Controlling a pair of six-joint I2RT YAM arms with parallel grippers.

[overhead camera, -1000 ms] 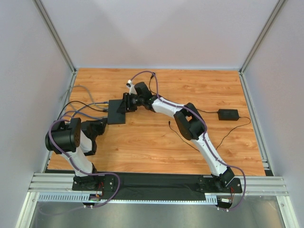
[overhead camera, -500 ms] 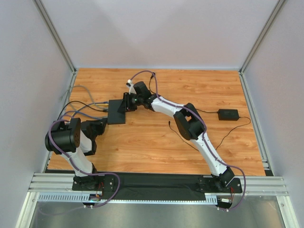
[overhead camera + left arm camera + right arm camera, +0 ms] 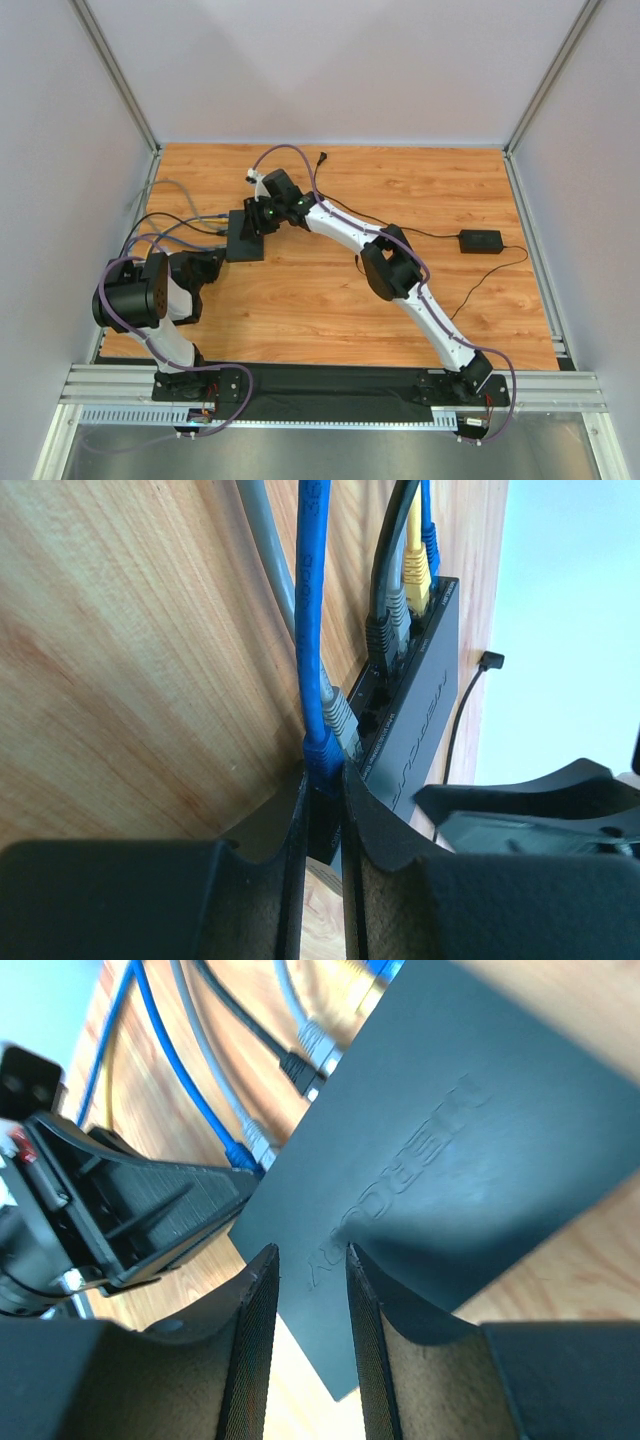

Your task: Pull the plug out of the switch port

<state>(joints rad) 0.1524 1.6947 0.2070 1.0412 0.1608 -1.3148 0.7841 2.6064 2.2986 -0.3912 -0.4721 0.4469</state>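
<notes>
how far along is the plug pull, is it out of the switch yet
Done: the left end effector is shut on the blue plug at the edge of the switch, and the right end effector sits over the switch top, apparently bracing it. In hand: the grip only, not the pull; the plug looks seated beside the grey plug. Left: draw it straight out.

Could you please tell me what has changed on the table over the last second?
The right gripper swung left, reaching further over the flat matte black rectangular box, and its elbow followed. Nothing was grasped or released. The box kept its place, and the left gripper stays closed around the blue cable plug at the box's port side.
</notes>
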